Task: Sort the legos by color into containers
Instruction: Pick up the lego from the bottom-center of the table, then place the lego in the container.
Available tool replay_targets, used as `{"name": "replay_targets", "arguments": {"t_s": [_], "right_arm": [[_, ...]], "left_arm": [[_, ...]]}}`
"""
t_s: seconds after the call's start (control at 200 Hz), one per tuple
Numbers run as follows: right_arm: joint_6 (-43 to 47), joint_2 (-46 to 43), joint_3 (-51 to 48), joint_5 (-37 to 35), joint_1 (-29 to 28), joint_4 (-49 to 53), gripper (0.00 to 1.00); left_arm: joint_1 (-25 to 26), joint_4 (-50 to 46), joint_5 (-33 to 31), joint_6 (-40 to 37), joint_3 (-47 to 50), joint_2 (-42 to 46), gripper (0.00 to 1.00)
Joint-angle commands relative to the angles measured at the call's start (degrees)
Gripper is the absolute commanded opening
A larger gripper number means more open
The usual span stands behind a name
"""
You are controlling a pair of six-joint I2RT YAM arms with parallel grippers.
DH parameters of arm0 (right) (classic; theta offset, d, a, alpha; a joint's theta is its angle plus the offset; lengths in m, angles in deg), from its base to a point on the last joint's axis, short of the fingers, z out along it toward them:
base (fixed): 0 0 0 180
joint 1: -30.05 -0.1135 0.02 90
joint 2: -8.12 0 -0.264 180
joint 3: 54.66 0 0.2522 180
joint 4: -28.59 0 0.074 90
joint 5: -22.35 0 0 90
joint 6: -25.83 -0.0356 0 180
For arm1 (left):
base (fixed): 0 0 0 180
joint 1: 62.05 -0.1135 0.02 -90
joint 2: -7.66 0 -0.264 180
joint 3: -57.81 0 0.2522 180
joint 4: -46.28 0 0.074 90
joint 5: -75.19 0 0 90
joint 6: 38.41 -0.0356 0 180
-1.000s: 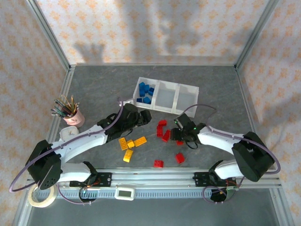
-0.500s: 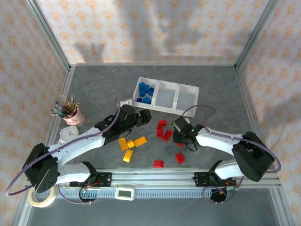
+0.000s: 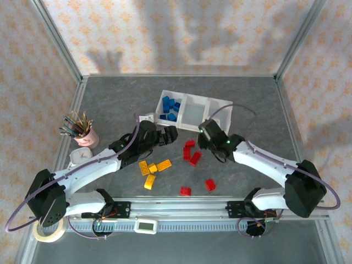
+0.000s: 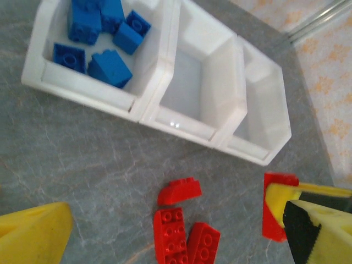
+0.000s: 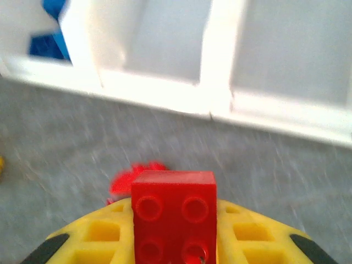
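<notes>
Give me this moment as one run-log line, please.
right gripper: shut on red brick, short of tray | left gripper: open | blue bricks in left compartment | middle compartment, right compartment empty

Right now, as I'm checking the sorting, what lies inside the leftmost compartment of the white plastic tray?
Several blue studded plastic bricks lie in the leftmost compartment; no red or yellow shows. Anything beneath those bricks is hidden.

The tray (image 4: 166, 66) is white translucent plastic, smooth, with a small glint on its front wall. The blue bricks (image 4: 110, 67) and the red brick (image 5: 173, 212) are hard plastic with a slight sheen. The right gripper (image 5: 174, 242) has matt yellow plastic fingers (image 5: 102, 242) moulded with square pockets. The table (image 4: 82, 148) looks matt, grey and mottled like stone. The front rail (image 3: 181, 202) is pale bare metal
</notes>
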Motion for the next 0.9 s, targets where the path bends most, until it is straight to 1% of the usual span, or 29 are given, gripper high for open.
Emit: {"name": "replay_targets", "arguments": {"t_s": [0.0, 0.125, 0.195, 0.38, 0.445, 0.521, 0.566, 0.691, 0.811, 0.896], "right_arm": [[2.7, 7.3, 6.4, -3.7, 1.9, -3.1, 0.28], [4.1, 16.9, 15.4, -4.5, 3.7, -4.1, 0.28], [4.8, 21.7, 20.1, -5.7, 4.5, -4.0, 0.28], [6.6, 30.6, 27.9, -8.7, 6.1, -5.7, 0.29], [7.0, 33.8, 30.6, -9.3, 6.8, -5.1, 0.32], [6.7, 36.4, 34.1, -9.2, 7.6, -3.8, 0.39], [6.9, 37.0, 35.8, -8.1, 7.8, -3.3, 0.46], [7.2, 35.5, 37.6, -6.2, 7.8, -2.7, 0.56], [7.3, 32.0, 35.6, -6.2, 7.6, -1.9, 0.57], [7.4, 28.0, 31.0, -5.4, 7.2, -2.4, 0.58]], "left_arm": [[-2.4, -1.0, -1.2, -2.6, -2.6, 1.7, 0.99], [-4.2, -1.4, -1.8, -3.9, -3.7, 1.8, 0.99], [-4.8, -2.2, -3.2, -4.7, -4.6, 1.3, 0.99], [-5.7, -2.7, -5.4, -5.3, -5.6, -0.3, 0.99], [-6.0, -2.7, -5.7, -5.3, -5.9, -0.9, 0.99], [-6.1, -2.9, -5.9, -5.3, -6.5, -1.4, 0.99], [-6.1, -2.9, -6.0, -5.3, -6.8, -1.6, 0.99], [-6.1, -3.3, -6.2, -5.3, -7.3, -1.7, 0.99], [-6.1, -2.5, -5.8, -4.9, -6.8, -1.3, 0.99], [-6.1, -2.5, -4.8, -4.8, -6.4, -1.0, 0.99]]}}
